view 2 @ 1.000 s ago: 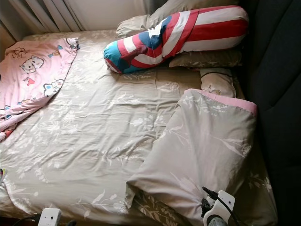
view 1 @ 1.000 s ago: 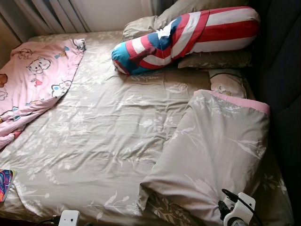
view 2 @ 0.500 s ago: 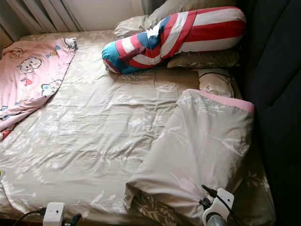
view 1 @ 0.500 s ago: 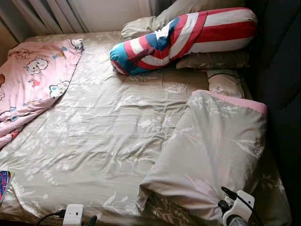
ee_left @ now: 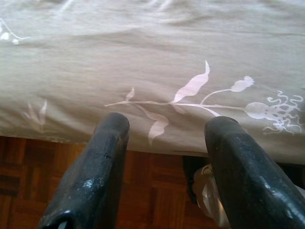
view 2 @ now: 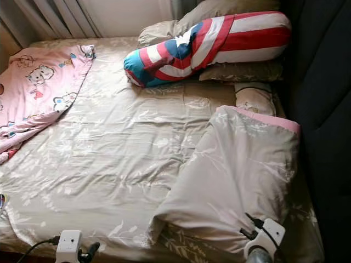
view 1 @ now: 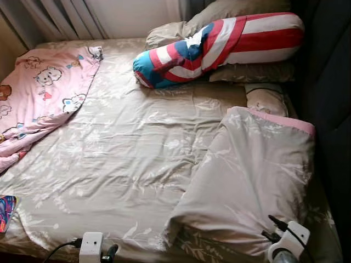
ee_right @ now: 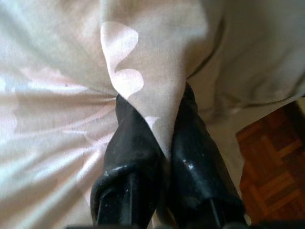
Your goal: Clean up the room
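Observation:
A beige floral duvet (view 1: pixel 252 175) with a pink lining lies folded over on the right half of the bed. My right gripper (ee_right: pixel 155 100) is shut on a fold of this duvet near the bed's foot; its white wrist (view 1: pixel 285 244) sits at the duvet's lower right edge. My left gripper (ee_left: pixel 167 125) is open with nothing between its fingers, just off the front edge of the bed sheet (ee_left: pixel 157 57). Its wrist (view 1: pixel 91 246) sits low at the bed's foot.
A pink cartoon blanket (view 1: pixel 44 93) is bunched at the far left. A red, white and blue striped bolster (view 1: pixel 219 44) rests on beige pillows (view 1: pixel 252 71) at the head. The dark headboard (view 1: pixel 329 82) runs along the right. A colourful item (view 1: pixel 5 212) lies at the left corner. Wooden floor (ee_left: pixel 28 181) lies below.
My left wrist has come a little further up and right at the bed's foot. The right wrist has shifted slightly right, still on the duvet. The camera has moved a little.

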Motion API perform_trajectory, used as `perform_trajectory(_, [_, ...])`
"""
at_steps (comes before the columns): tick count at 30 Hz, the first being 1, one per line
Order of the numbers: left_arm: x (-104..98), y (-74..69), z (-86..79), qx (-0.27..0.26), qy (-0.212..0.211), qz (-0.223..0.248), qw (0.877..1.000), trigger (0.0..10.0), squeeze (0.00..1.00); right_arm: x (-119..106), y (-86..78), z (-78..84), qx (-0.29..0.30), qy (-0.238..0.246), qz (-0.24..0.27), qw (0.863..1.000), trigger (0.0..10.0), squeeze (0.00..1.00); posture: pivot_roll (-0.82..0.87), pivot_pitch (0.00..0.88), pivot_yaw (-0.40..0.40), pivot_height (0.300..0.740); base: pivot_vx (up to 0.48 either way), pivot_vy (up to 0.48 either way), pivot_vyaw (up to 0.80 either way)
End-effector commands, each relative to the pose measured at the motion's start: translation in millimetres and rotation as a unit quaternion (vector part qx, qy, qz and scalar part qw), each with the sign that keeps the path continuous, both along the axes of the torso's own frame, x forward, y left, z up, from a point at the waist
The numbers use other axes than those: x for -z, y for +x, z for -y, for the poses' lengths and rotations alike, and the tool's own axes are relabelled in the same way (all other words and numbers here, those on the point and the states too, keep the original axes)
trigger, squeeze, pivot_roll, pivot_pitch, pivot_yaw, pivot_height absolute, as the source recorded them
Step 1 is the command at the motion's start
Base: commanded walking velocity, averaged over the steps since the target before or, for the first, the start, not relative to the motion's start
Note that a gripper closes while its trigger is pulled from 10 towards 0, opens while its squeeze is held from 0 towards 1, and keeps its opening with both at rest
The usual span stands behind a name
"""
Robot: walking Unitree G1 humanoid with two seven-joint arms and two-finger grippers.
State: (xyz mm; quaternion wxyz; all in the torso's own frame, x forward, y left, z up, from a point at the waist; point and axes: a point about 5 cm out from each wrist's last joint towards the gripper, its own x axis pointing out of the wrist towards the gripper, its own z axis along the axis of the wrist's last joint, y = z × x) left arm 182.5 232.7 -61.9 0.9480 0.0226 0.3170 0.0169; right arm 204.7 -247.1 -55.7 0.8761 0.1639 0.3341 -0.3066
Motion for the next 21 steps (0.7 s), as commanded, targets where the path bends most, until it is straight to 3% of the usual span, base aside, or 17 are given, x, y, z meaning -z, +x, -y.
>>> perform_trajectory(1, [6.2,-11.8,-3.3,-0.012,-0.001,-0.024,1.000,10.0,0.00,-24.3,-1.6,52.6,0.083,-0.069,0.033,0.994,0.0,0.00,-0.08,0.140,0.068,0.740,0.000,0.000,0.00])
perform_trajectory(3, [6.1,-11.6,-3.2,-0.013,-0.001,-0.024,1.000,10.0,0.00,-30.7,-0.6,62.4,0.095,-0.080,0.041,0.991,0.0,0.00,-0.08,0.140,0.066,0.740,0.000,0.000,0.00])
perform_trajectory(7, [7.4,-14.0,-4.3,-0.018,-0.002,-0.029,0.999,10.0,0.00,-70.4,0.7,117.5,0.149,-0.150,0.070,0.975,0.0,0.00,-0.08,0.141,0.061,0.740,0.000,0.000,0.00])
perform_trajectory(10, [8.3,-16.0,-5.1,-0.020,-0.003,-0.033,0.999,10.0,0.00,-96.1,-2.7,148.5,0.173,-0.199,0.077,0.962,0.0,0.00,-0.09,0.142,0.059,0.740,0.000,0.000,0.00])
perform_trajectory(14, [9.5,-18.3,-5.2,-0.021,-0.004,-0.038,0.999,10.0,0.00,-108.7,-4.7,162.3,0.178,-0.223,0.077,0.955,0.0,0.00,-0.10,0.144,0.054,0.740,0.000,0.000,0.00])
perform_trajectory(18, [10.9,-20.7,-4.1,-0.021,-0.005,-0.041,0.999,10.0,0.00,-105.0,0.1,156.0,0.154,-0.215,0.070,0.962,0.0,0.00,-0.10,0.143,0.054,0.740,0.000,0.000,0.00])
perform_trajectory(19, [11.3,-21.3,-3.2,-0.021,-0.005,-0.041,0.999,10.0,0.00,-99.7,1.0,150.9,0.147,-0.207,0.063,0.965,10.0,0.00,-0.09,0.141,0.053,0.740,0.000,0.000,0.00])
perform_trajectory(21, [11.6,-21.6,-2.6,-0.021,-0.005,-0.042,0.999,10.0,0.00,-96.2,1.3,147.5,0.143,-0.201,0.058,0.967,10.0,0.00,-0.09,0.141,0.054,0.740,0.000,0.000,0.00])
